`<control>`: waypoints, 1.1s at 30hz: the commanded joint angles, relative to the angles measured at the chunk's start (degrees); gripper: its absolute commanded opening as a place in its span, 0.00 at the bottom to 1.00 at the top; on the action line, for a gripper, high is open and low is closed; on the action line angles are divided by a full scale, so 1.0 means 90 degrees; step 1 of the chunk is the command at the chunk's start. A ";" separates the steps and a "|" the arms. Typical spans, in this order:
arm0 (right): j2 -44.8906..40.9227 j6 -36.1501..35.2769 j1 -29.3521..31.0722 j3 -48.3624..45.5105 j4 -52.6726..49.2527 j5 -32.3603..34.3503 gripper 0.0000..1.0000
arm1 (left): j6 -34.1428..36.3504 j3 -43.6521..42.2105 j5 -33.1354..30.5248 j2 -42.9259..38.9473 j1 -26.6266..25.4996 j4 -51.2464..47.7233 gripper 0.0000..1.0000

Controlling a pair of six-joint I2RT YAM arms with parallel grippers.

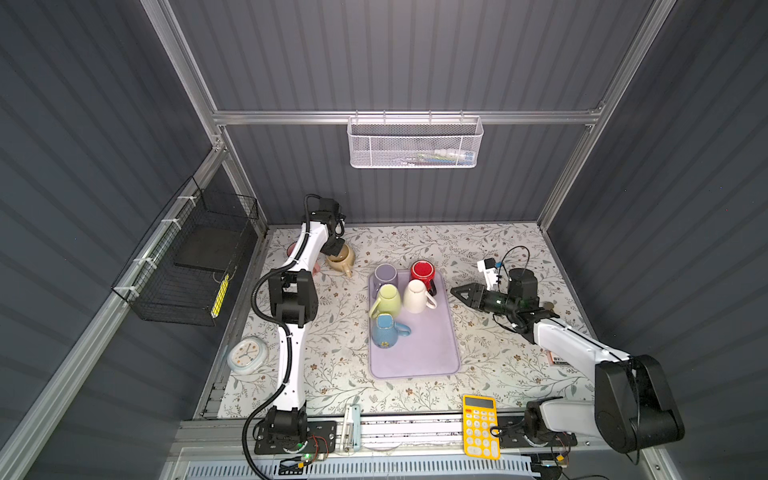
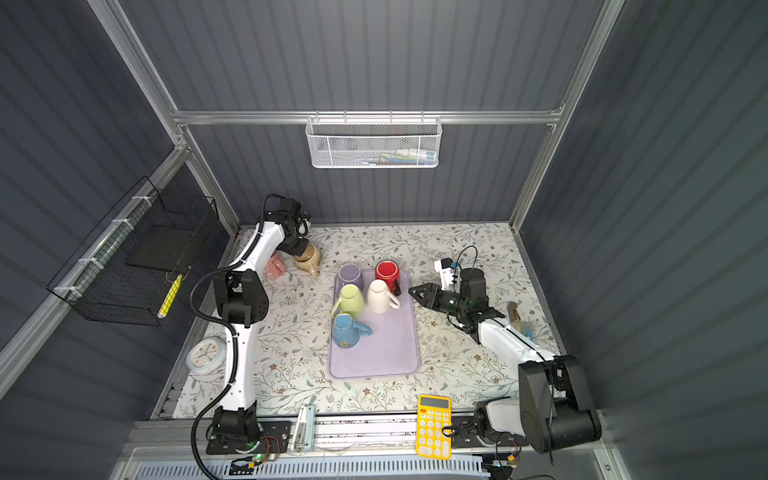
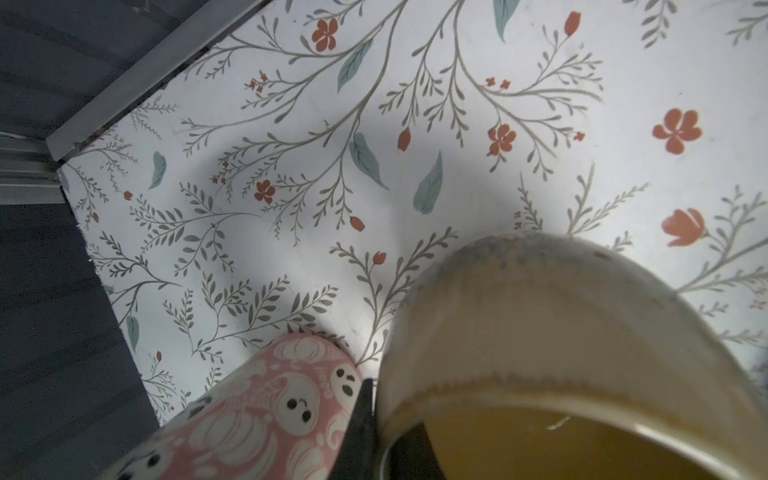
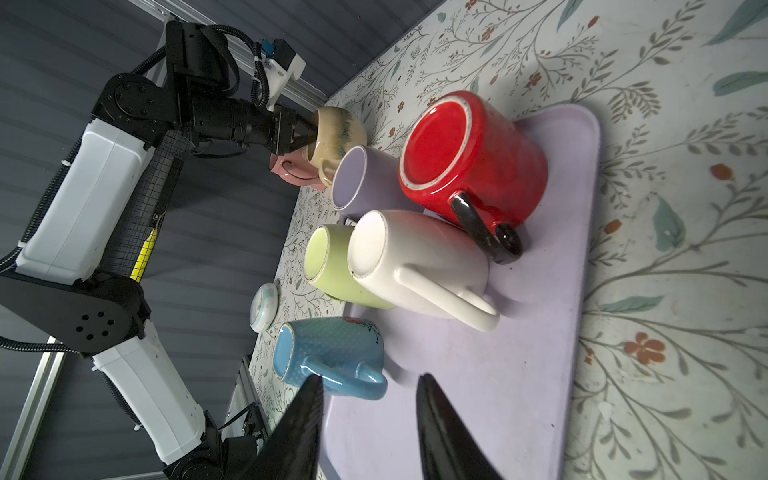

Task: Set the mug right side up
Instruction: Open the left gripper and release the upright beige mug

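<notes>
A tan mug hangs tilted near the table's back left corner, its mouth turned toward my left gripper. That gripper is shut on the mug's rim, with one finger inside the mouth and one outside on the wall. In the right wrist view the tan mug lies sideways with its handle pointing down. My right gripper stands open and holds nothing, just right of the lilac tray.
A pink ghost-print mug sits right beside the tan one. On the tray stand purple, red, white, green and blue mugs. A clock lies front left and a yellow calculator at the front edge.
</notes>
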 commanded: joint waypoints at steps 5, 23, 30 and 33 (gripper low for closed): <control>0.0103 0.0020 0.0022 0.0087 0.0214 -0.0019 0.39 | 0.0276 0.0605 -0.0463 0.0235 -0.0023 -0.0179 0.00; 0.0261 0.0049 0.0022 0.0119 0.0259 -0.0058 0.39 | 0.0435 0.0499 -0.0647 0.0308 0.0267 -0.0028 0.06; 0.0306 0.0069 0.0020 0.0154 0.0265 -0.0071 0.39 | 0.0474 0.0480 -0.0691 0.0352 0.0297 -0.0028 0.19; 0.0299 0.0063 0.0017 0.0156 0.0249 -0.0068 0.39 | 0.0480 0.0480 -0.0704 0.0388 0.0300 -0.0028 0.26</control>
